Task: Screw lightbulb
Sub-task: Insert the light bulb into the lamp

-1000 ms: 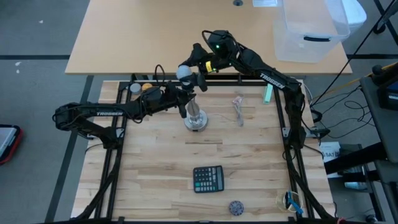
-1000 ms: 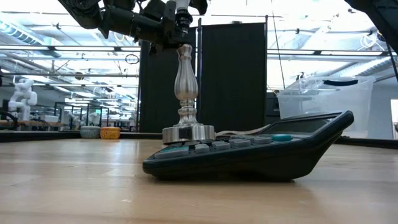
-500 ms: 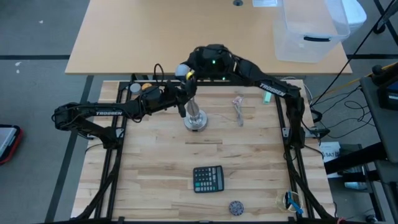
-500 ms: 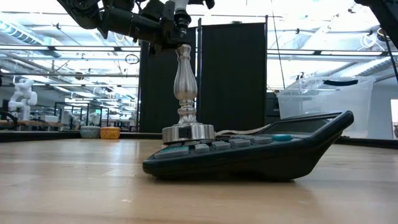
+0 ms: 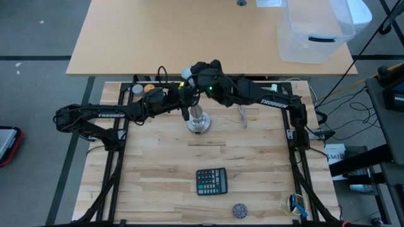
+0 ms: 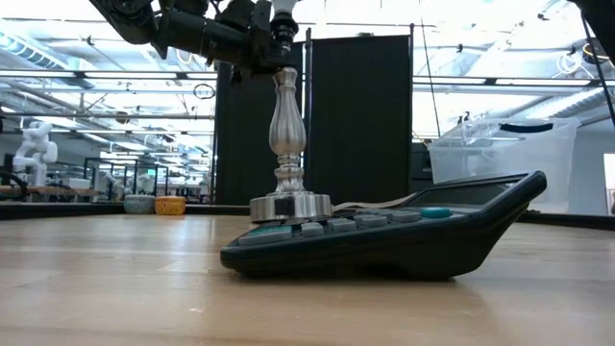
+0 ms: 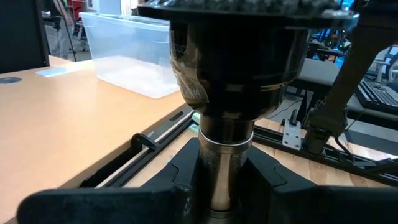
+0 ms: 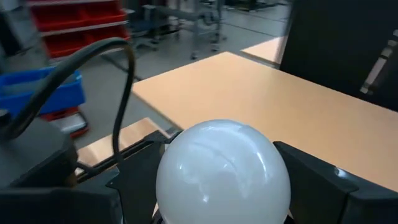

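The silver metal stand (image 5: 198, 120) stands upright on its round base (image 6: 291, 205) at the table's far middle. Its dark socket top (image 7: 230, 56) fills the left wrist view. My left gripper (image 5: 184, 103) reaches in from the left and is shut on the stand's upper stem. My right gripper (image 5: 191, 74) reaches in from the right and is shut on the frosted white lightbulb (image 8: 222, 171), which is right above the socket (image 5: 187, 71). Whether the bulb's screw base sits in the socket is hidden by the left gripper in the low view. My left gripper pinches the stand's narrow stem (image 7: 224, 168) just under the dark socket, one finger on each side. The fingers come in level from the table's left and lie across the stem. The stand stays upright on its base. My right gripper pinches the bulb's white globe (image 8: 186, 180) between its two fingers (image 8: 134, 180), at the globe's widest part. The bulb is clear of the table, over the stand's top. Its screw base is hidden behind the globe.
A dark calculator (image 5: 211, 181) lies at the near middle and fills the low view's foreground (image 6: 384, 231). A small patterned ball (image 5: 238, 209) lies near the front edge. A tangled cord piece (image 5: 242, 110) lies right of the stand. A clear bin (image 5: 312, 31) stands on the far desk.
My right arm's wrist has swung toward the table's near edge and tipped over, while the bulb in its fingers has stayed in about the same place above the stand. My left gripper and the stand have kept still.
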